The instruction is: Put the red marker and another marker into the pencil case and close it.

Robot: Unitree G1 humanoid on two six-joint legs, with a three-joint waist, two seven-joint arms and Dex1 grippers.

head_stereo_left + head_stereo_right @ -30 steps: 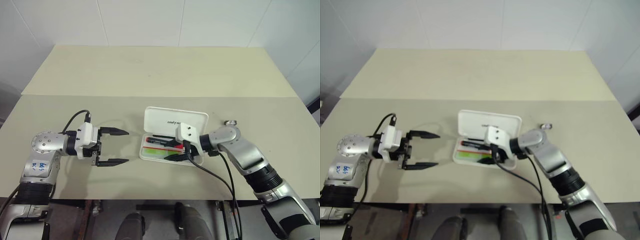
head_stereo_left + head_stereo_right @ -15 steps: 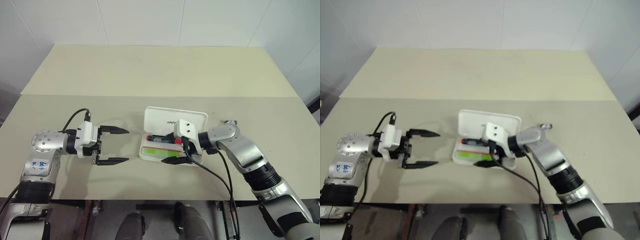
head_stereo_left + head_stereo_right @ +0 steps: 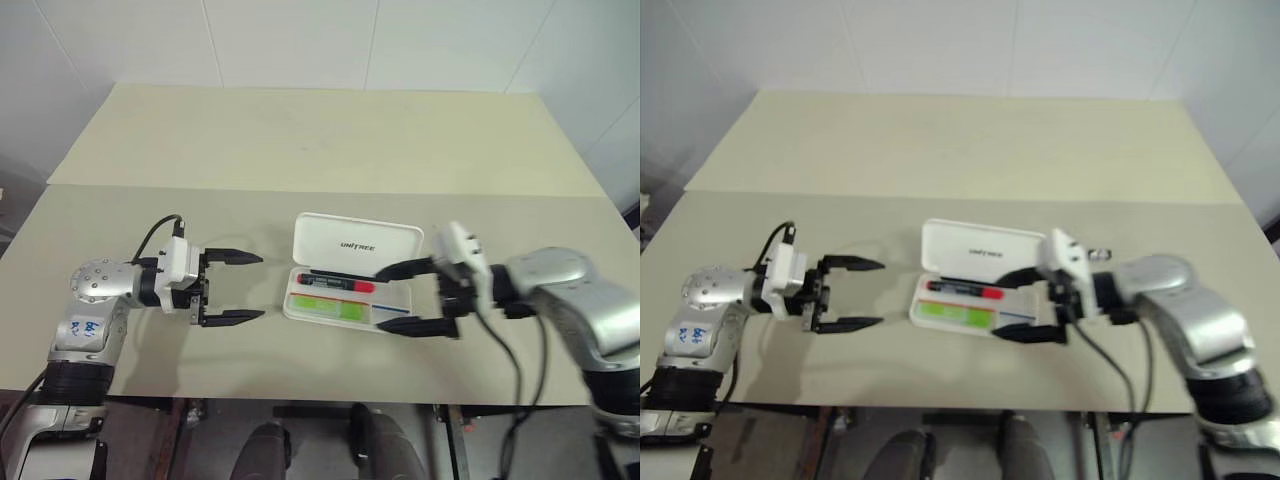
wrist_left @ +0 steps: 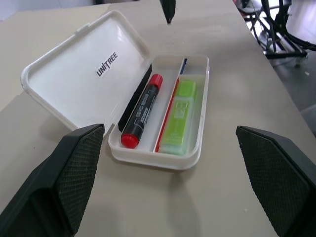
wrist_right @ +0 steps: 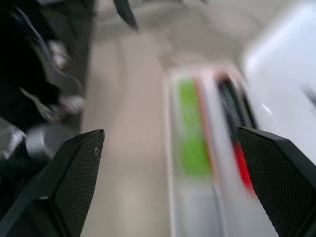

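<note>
The white pencil case (image 3: pixel 352 236) lies open at the table's middle, its lid tilted back and showing dark lettering. In its tray the red marker (image 3: pixel 336 283) lies along the far side, and the green marker (image 3: pixel 325 306) lies along the near side. The left wrist view shows both, the red marker (image 4: pixel 143 111) next to the green marker (image 4: pixel 178 116). My right gripper (image 3: pixel 382 298) hangs open at the case's right end, with nothing between its fingers. Well left of the case, my left gripper (image 3: pixel 261 286) stands open and empty, pointing at it.
The pale table (image 3: pixel 300 160) has a seam running across behind the case, with bare surface beyond it. Its front edge (image 3: pixel 320 398) runs close below both arms. Dark metal frames (image 4: pixel 276 29) stand on the floor past the table's right side.
My right gripper has drawn back to the right and upward from over the tray, its jaws now wide. The red marker now lies uncovered in the tray. My left gripper has stayed put.
</note>
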